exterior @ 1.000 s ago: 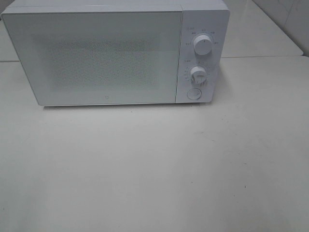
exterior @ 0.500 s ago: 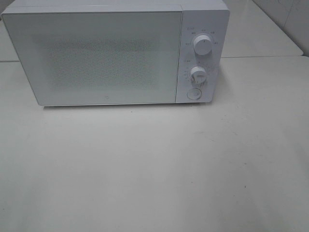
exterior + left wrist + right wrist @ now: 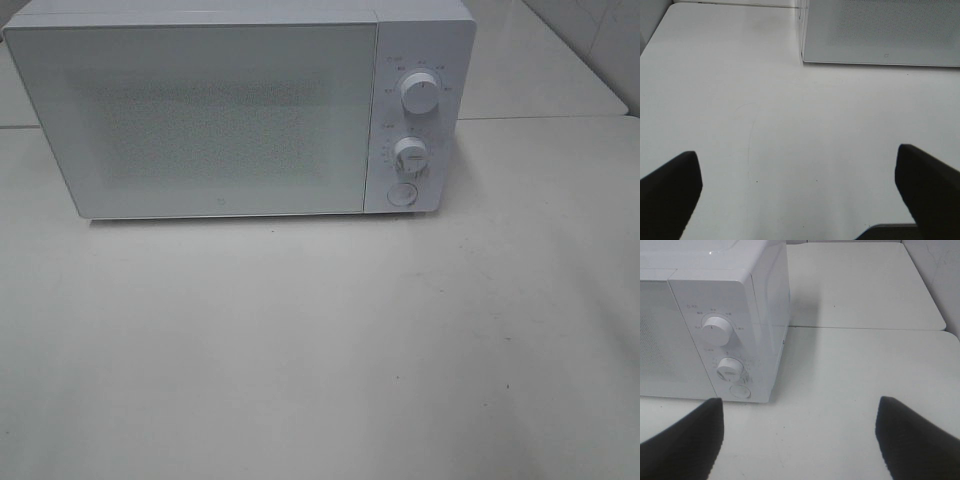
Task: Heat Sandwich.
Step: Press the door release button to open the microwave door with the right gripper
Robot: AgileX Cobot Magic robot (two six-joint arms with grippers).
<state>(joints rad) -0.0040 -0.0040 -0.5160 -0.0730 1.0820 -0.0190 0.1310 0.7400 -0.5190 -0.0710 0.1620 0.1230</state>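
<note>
Table (image 3: pixel 320 350): open surface from centre to 6 o'clock, edges at 1–3 o'clock. Microwave (image 3: pixel 200 120) at 11 o'clock, door (image 3: pixel 215 60) shut and frosted. No sandwich in sight, can't tell if it's inside, so progress is unclear. Left gripper (image 3: pixel 796 152) and right gripper (image 3: pixel 800 401) both spread, empty. Timer knob (image 3: pixel 411 152) at the door's 3 o'clock, untouched.

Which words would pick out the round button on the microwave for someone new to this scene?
Find the white microwave at the back of the table, then the control panel right of its door. Below the upper knob and the lower knob sits the button, lowest of the three. Unlike the protruding knobs, it is flat, with no pointer line.
</note>
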